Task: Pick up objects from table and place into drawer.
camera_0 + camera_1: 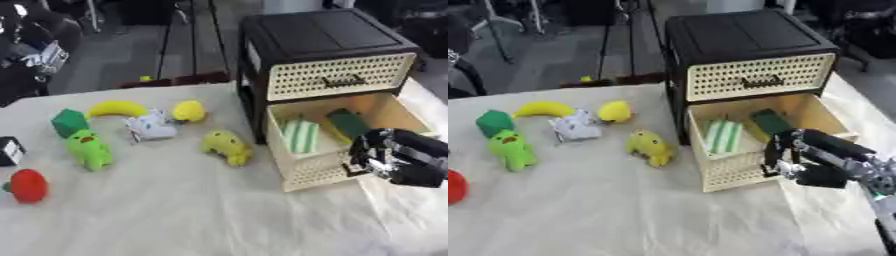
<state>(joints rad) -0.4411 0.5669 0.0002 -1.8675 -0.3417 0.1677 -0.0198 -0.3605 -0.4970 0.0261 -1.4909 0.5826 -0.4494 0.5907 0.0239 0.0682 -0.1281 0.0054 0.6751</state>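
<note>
Green-striped item (302, 136), dark green block (350, 123) already in drawer (317, 172); right hand (807, 162) at drawer's front handle, fingers curled, seemingly empty; several toys left beside drawer, including yellow toy (227, 146).

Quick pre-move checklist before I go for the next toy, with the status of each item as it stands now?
1. Lower drawer open: ok.
2. Room left in it: ok; a green-striped item and a dark green item lie inside, with floor bare between them.
3. Right hand free of any object: cannot tell; it sits at the drawer's front handle.
4. Nearest toy, the yellow-green plush, unobstructed: ok; it lies apart from the others.
5. Left hand available: ok, raised and empty.
</note>
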